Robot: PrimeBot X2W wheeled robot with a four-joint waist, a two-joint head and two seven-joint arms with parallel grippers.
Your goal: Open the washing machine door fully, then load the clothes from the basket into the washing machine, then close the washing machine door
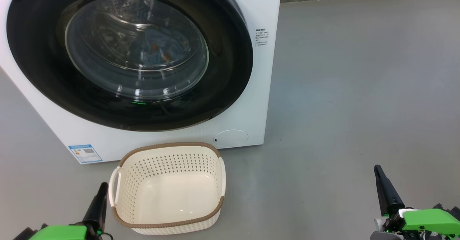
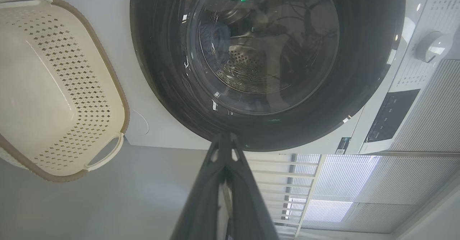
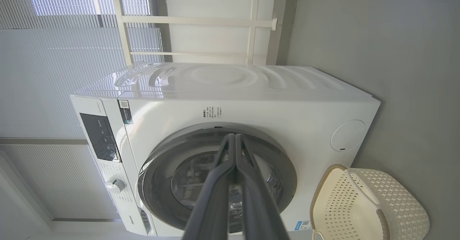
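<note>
- Counting one washing machine, one washing machine door, one basket and two hands; clothes showing as a single heap, number of pieces impossible to tell.
- Finding the machine white and boxy on the grey floor, with a blue label sticker at the front's lower left corner and a round service flap at its lower right.
- Seeing the door shut against the front: wide glossy black rim, bulging clear glass bowl.
- Making out the clothes inside the drum behind the glass: light blue fabric with small orange-brown spots.
- Placing the basket on the floor just before the machine's front edge, below the door: cream-white, perforated, brown woven-look rim, two white side handles, bare bottom showing.
- Noting the left hand closed, fingers pressed together, near the basket's left handle but apart from it.
- Noting the right hand closed likewise, well apart from the basket, over the floor.
- Leaving broad floor room right of the machine and basket.
</note>
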